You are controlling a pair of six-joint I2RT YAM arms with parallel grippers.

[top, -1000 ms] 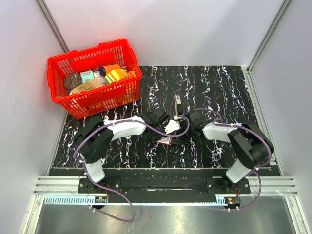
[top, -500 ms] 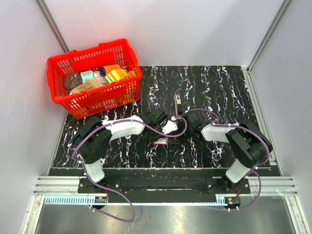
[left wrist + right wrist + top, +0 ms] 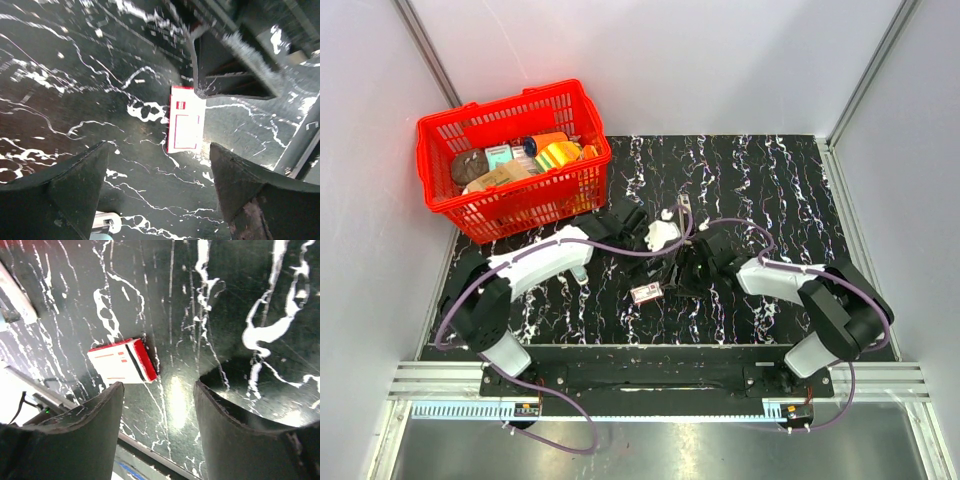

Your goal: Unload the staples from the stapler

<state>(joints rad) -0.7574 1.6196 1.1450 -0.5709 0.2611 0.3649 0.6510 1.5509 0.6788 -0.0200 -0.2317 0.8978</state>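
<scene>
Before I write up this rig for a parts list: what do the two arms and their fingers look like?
Both the left arm and right arm have white link shells between bulky black joints, with a thin purple cable looping along each. The fingers are broad, matte black wedges.

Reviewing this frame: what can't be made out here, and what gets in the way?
1. Stapler: top view, mostly covered by the left arm and right arm; loaded or emptied cannot be told.
2. Dark part with a silvery strip: left wrist view, blurred and cut off by the top edge.
3. Print on the red-and-white box: too small to read in any view.
4. Red basket contents: top view, overlapping, partly behind its wall.
</scene>
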